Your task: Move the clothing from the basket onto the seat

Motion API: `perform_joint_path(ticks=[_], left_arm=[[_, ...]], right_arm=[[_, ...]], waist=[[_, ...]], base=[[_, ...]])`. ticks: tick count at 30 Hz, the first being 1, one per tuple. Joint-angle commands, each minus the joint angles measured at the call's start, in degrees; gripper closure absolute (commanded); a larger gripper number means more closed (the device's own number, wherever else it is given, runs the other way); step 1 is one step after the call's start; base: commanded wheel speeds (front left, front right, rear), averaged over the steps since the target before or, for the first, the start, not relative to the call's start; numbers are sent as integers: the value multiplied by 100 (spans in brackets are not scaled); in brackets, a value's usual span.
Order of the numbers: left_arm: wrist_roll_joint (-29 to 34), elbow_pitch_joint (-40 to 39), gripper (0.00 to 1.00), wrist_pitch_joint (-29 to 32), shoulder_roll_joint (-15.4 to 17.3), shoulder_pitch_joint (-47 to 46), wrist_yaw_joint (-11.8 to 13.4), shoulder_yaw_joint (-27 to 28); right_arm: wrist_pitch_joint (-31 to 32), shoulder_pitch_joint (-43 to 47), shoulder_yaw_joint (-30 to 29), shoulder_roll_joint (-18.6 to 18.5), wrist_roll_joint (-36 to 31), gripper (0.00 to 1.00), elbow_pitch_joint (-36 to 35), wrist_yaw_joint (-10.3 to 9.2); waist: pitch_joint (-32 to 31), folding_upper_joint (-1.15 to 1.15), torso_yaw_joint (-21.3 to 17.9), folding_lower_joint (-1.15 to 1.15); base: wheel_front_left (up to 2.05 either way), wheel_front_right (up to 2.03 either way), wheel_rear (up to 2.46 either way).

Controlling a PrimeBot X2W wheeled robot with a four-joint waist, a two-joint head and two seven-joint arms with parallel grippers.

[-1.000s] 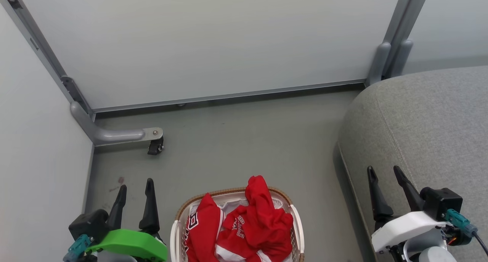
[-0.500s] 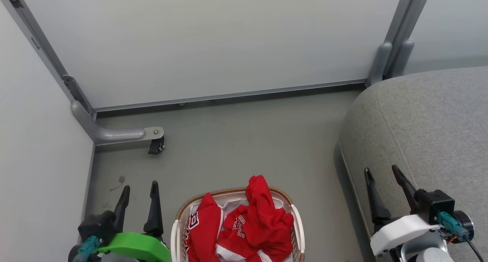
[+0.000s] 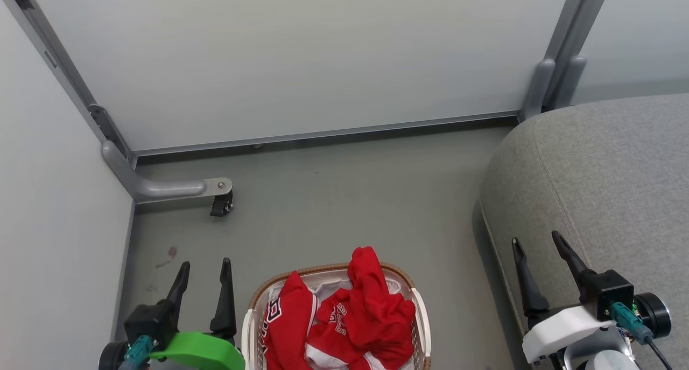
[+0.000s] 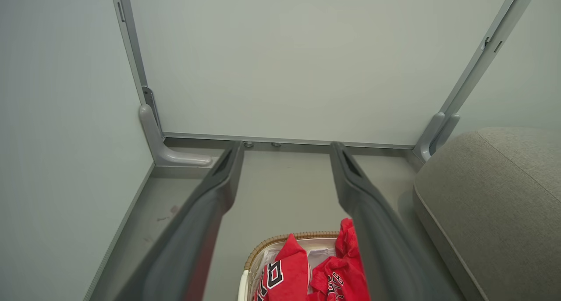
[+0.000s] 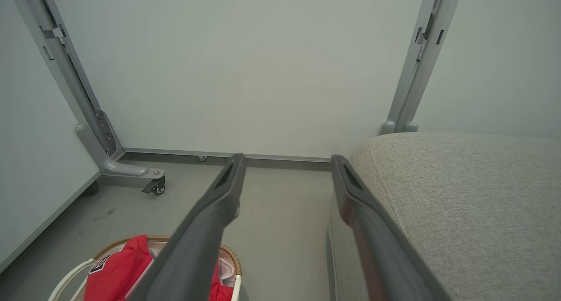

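Left hand (image 3: 205, 264): was spread wide and empty, over the floor (image 3: 350, 197) just left of the basket (image 3: 317, 269).
Right hand (image 3: 535, 237): was wide, empty, over the seat (image 3: 608, 165) edge.
Clothing (image 3: 350, 311): lay heaped in the basket.

Matt cloth seat (image 3: 603, 170) (basket (image 3: 317, 269) rim perhaps wicker)
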Motion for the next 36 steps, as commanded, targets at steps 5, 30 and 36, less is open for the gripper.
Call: perform_joint_path(ticks=[5, 30, 36], left_arm=[[240, 49, 0, -105, 42, 79, -16, -30], [248, 44, 0, -79, 41, 7, -32, 20], [383, 124, 0, -76, 40, -319, -35, -36]], right_arm=[[-84, 61, 0, -39, -246, 0, -23, 1], [-82, -14, 21, -37, -160, 0, -74, 0], [-82, -295, 129, -36, -153, 0, -184, 0]], waist=[[24, 0, 15, 0], [186, 0, -20, 0], [643, 0, -188, 0]], base=[[0, 0, 0], [0, 0, 0], [0, 0, 0]])
